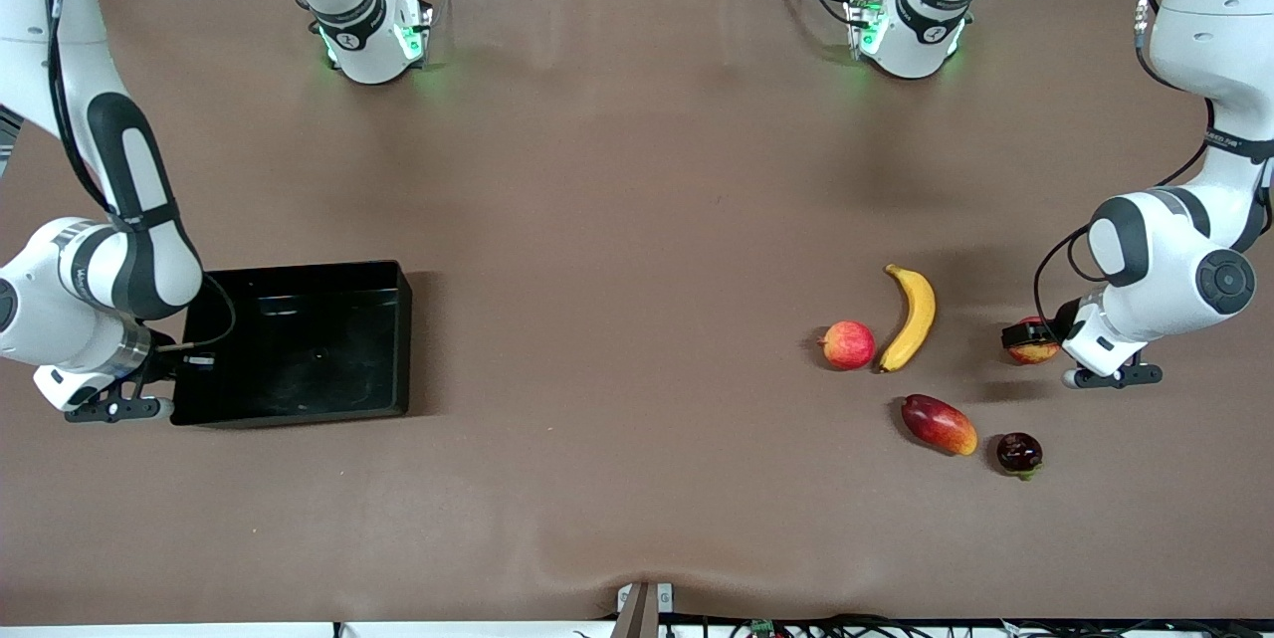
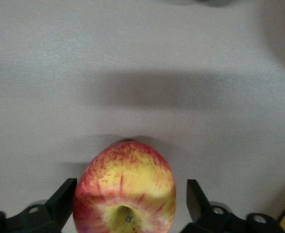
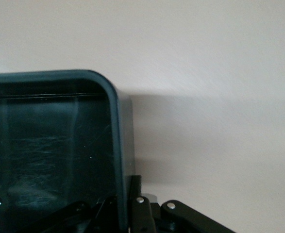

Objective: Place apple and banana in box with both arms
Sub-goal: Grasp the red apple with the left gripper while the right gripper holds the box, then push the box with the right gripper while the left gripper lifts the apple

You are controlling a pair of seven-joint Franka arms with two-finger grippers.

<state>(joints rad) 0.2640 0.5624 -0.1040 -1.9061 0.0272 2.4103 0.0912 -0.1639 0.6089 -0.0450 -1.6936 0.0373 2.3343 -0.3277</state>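
The left gripper (image 2: pixel 131 201) stands open around the small red-and-yellow apple (image 1: pixel 1035 351), ready to close on it, the curved yellow banana (image 1: pixel 911 318) lies near on the table, and the right gripper (image 3: pixel 125 213) clamps the wall of the shallow glossy black plastic box (image 1: pixel 299 272), probably to move it.

Pinkish-red round fruit (image 1: pixel 847 344); red-orange mango (image 1: pixel 939 424) nearer camera; dark plum-like fruit (image 1: pixel 1019 453) beside mango; brown table (image 1: pixel 617 220).
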